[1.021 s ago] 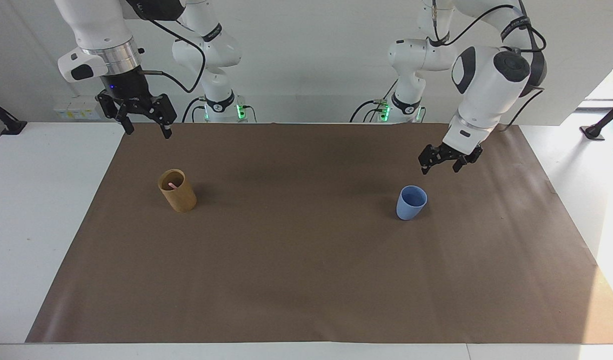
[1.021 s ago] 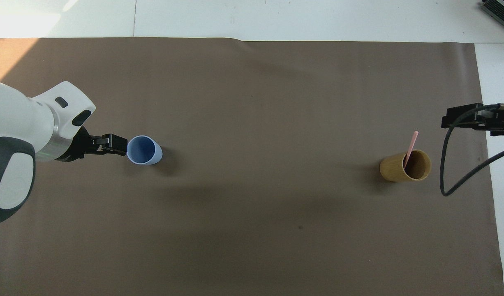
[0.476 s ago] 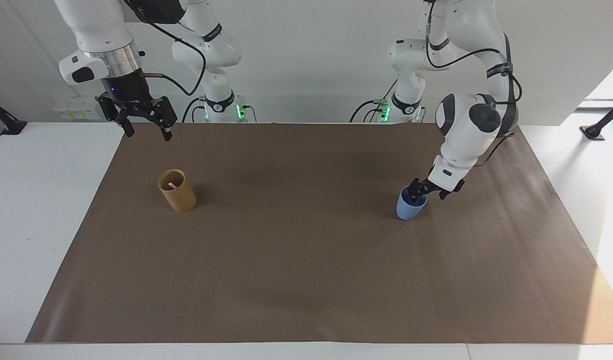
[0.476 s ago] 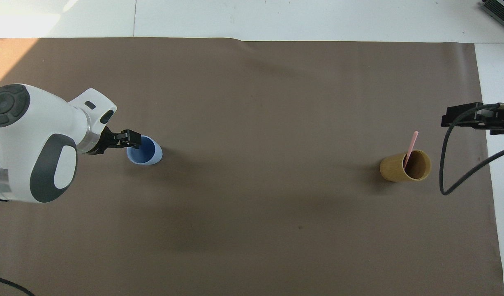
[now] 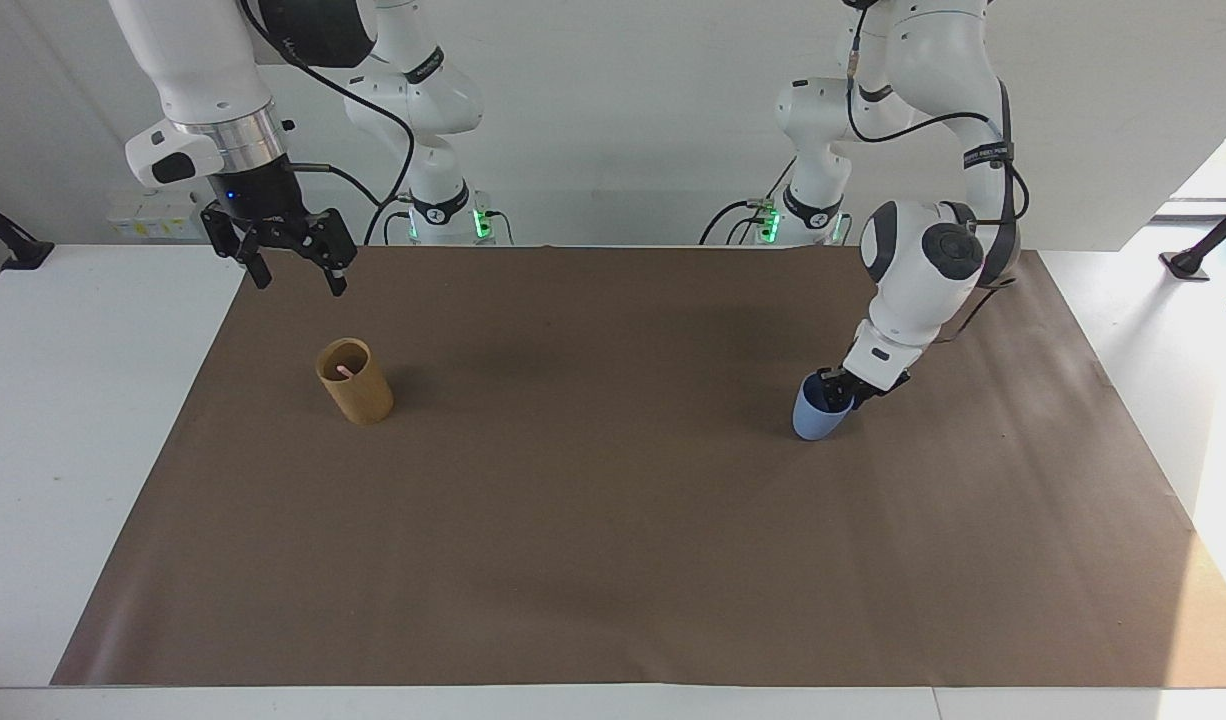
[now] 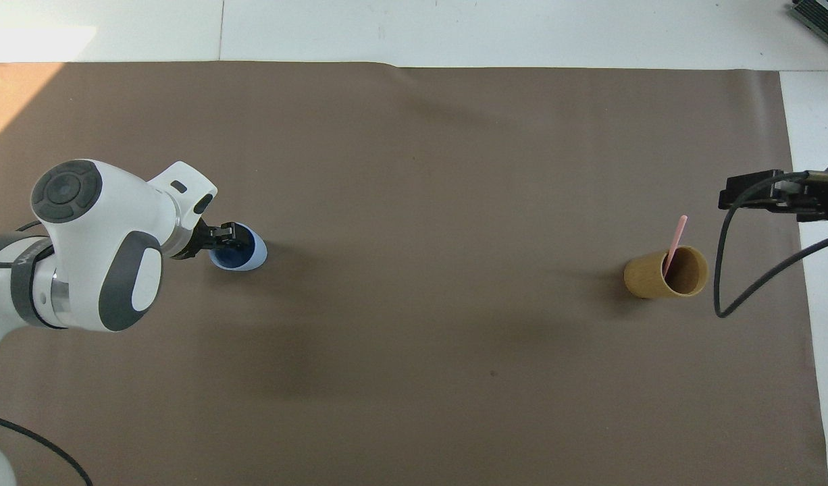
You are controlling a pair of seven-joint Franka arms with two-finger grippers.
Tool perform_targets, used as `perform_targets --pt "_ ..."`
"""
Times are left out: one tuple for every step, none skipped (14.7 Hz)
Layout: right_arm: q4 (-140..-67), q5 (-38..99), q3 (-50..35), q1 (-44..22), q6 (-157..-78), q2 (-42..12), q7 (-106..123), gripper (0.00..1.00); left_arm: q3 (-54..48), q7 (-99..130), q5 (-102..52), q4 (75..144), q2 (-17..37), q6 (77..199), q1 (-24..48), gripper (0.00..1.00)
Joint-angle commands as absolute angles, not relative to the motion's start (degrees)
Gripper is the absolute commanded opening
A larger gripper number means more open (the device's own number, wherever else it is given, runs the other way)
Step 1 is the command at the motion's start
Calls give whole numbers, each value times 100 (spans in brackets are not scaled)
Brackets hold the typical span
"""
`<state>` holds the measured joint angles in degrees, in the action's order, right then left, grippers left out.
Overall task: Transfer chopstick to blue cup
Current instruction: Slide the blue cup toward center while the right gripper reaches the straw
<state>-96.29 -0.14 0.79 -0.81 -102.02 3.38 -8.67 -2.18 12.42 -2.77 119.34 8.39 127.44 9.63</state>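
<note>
Left gripper (image 5: 839, 393) is down at the blue cup (image 5: 813, 420), fingers straddling its rim on the robot-facing side; clamped or not, cannot tell. The cup is matte, tapered with a rounded base, and stands on the brown paper mat (image 5: 613, 560). Right gripper (image 5: 295, 274) has its fingers apart and hangs above the mat near the tan cylindrical holder (image 5: 357, 384), which holds a thin pink chopstick (image 6: 675, 239) leaning on the rim, well apart from the cup.

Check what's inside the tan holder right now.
One pale pink chopstick stands in the tan holder, leaning on its rim, top sticking out. Its lower part is hidden by the holder's wall; whether a second stick is there cannot be told.
</note>
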Motion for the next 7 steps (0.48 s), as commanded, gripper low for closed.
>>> perform_targets --pt "-9800 18 70 -26 -10353 439 -668 100 -150 1239 -185 11822 809 12771 1142 0" --pt "-9800 18 79 -26 -10354 439 -668 100 -149 1257 -185 11717 800 12675 1177 0" --pt "-9791 9 79 -26 -10354 439 -668 100 -149 1257 -176 11559 774 12482 1186 0" --pt "-9791 9 79 -26 -10354 439 -677 100 -149 1283 -158 11331 773 12193 1213 0" --pt "-9791 9 79 -26 -10354 439 -677 100 -167 1414 -10 11077 782 11869 1343 0" --pt "-9782 9 70 -18 -10354 431 -677 100 -176 1841 235 10813 834 11613 1614 0" --pt "-9791 9 70 -18 -10354 431 -659 100 -176 2298 289 10706 861 11567 1843 0"
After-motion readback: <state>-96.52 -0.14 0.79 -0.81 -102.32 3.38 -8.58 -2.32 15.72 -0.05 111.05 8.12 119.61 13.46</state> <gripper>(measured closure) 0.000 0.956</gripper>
